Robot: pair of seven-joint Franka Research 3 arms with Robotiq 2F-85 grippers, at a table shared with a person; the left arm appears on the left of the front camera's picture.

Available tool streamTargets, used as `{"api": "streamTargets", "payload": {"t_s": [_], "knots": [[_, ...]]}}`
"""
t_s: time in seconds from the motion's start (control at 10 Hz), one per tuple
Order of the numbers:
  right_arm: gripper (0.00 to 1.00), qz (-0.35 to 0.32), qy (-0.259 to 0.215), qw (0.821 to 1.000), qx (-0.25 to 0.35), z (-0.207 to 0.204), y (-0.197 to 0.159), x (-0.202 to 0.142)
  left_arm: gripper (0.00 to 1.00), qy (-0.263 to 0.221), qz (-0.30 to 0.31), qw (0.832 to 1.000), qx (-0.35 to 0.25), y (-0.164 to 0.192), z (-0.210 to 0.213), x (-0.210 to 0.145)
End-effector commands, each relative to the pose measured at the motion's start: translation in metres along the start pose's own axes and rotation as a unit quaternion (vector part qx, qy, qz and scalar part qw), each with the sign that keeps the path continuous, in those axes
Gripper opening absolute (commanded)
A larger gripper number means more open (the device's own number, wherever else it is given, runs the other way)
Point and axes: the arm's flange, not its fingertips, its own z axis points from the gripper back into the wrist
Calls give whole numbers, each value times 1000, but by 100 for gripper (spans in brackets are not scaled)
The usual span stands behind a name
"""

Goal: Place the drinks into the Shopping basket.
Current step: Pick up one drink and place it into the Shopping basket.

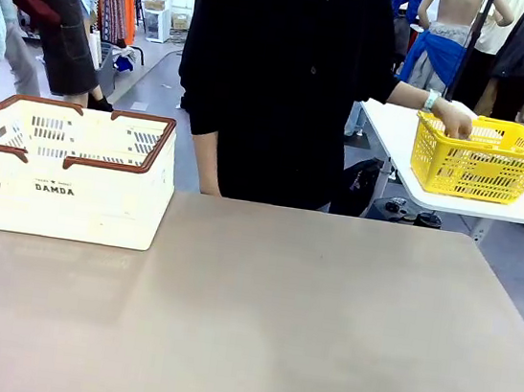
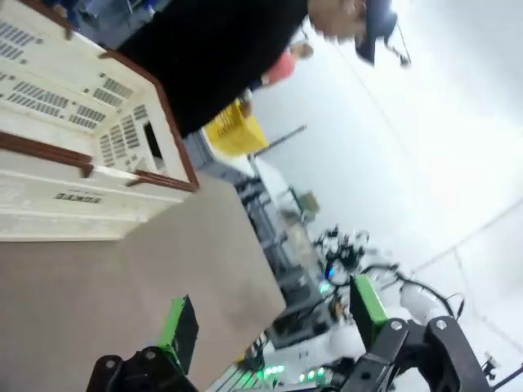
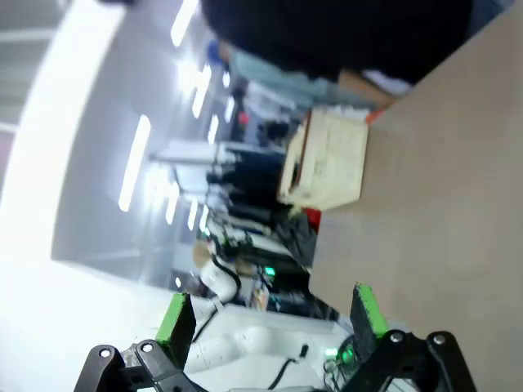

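The cream basket (image 1: 97,203) sits far left on the surface (image 1: 303,327), left jaws and right jaws gape empty, a person's hand (image 1: 454,120) in the yellow basket (image 1: 478,171).

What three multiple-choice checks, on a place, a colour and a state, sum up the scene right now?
1. The cream basket stands: A on the floor; B at the table's left; C at the table's right.
2. The other basket, that the person's hand reaches into, is: A yellow; B blue; C red.
3. The left claw and right claw are: A shut on cans; B shut, empty; C open.
1 B: it sits left in the front view. 2 A: its mesh is yellow. 3 C: both gape in the wrist views.
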Motion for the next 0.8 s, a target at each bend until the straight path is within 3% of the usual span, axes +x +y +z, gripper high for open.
{"api": "streamTargets", "payload": {"t_s": [0.0, 0.1, 0.2, 0.3, 0.7], "knots": [[100, 8, -24, 999, 28, -1, -15, 17, 100, -27, 11, 999, -34, 22, 1, 10], [100, 42, -28, 999, -7, -11, -15, 13, 100, -29, 14, 999, -16, 27, -2, 12], [100, -9, -21, 1000, 11, 6, -15, 5, 100, -27, -13, 999, 36, 27, -15, 11], [100, -9, -21, 1000, 11, 6, -15, 5, 100, -33, 26, 999, -14, 34, 7, 1], [100, -9, -21, 1000, 11, 6, -15, 5, 100, -33, 26, 999, -14, 34, 7, 1]]}}
